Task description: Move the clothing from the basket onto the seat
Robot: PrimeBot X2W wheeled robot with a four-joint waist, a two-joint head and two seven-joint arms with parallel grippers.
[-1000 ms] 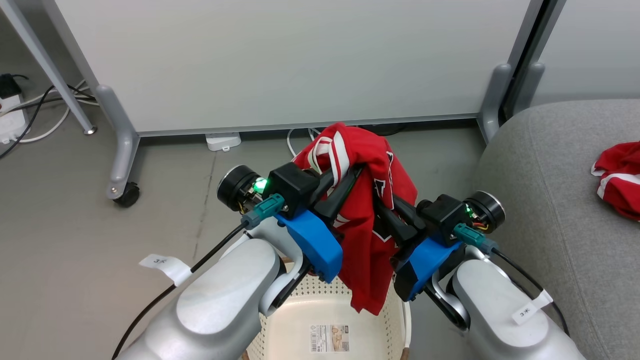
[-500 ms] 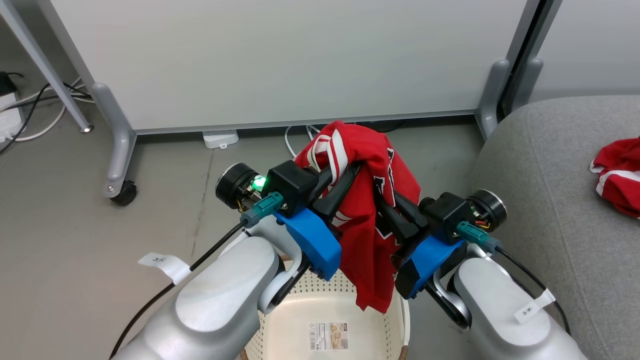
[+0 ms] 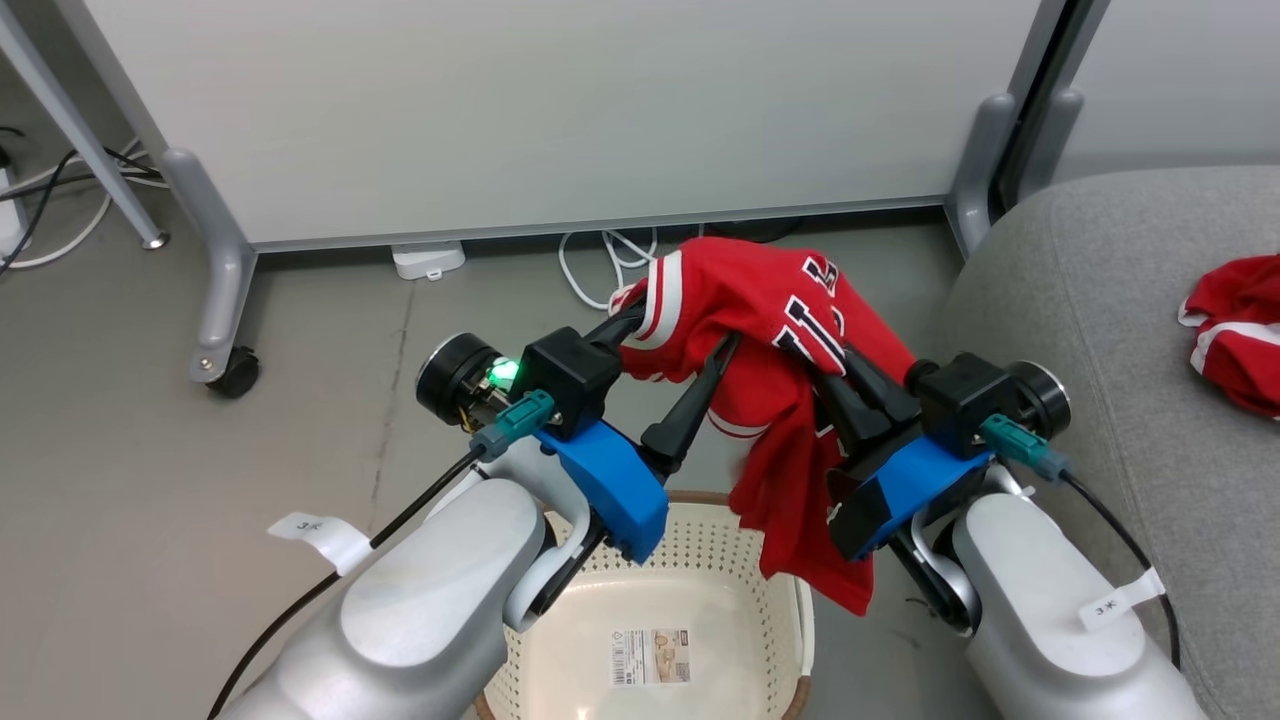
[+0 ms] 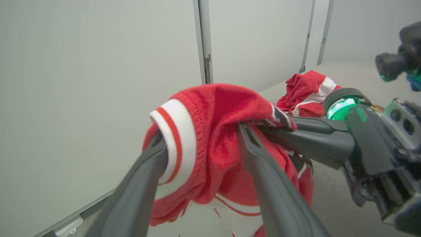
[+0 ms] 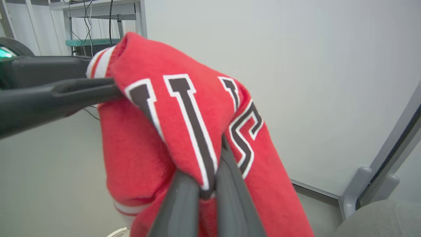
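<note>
- Since the earlier frame the left gripper [image 3: 683, 328] has let go. Its fingers, closed on the cloth then, now stand spread, and a striped hem only hangs over them, as the left wrist view [image 4: 201, 131] also shows.
- The jersey [image 3: 770, 300] is in the air beyond the basket [image 3: 700, 497], draped from one gripper across to the other. It has swung to the right with the right arm, and its long tail dangles past the basket's right rim.
- The right gripper [image 3: 815, 355] has its fingers pressed together on a fold beside the black lettering, seen close up in the right wrist view [image 5: 207, 187]. It alone is pinching the cloth.
- The seat [image 3: 1080, 300] lies just to the right of that gripper, so the right arm is the nearer one and the carry likely runs rightward. The jersey hangs lengthwise down from the pinch, so it probably needs lifting clear of the cushion edge — and the hem over the left fingers may snag.
- A second garment [image 3: 1235, 340] already rests on the seat, farther right.
</note>
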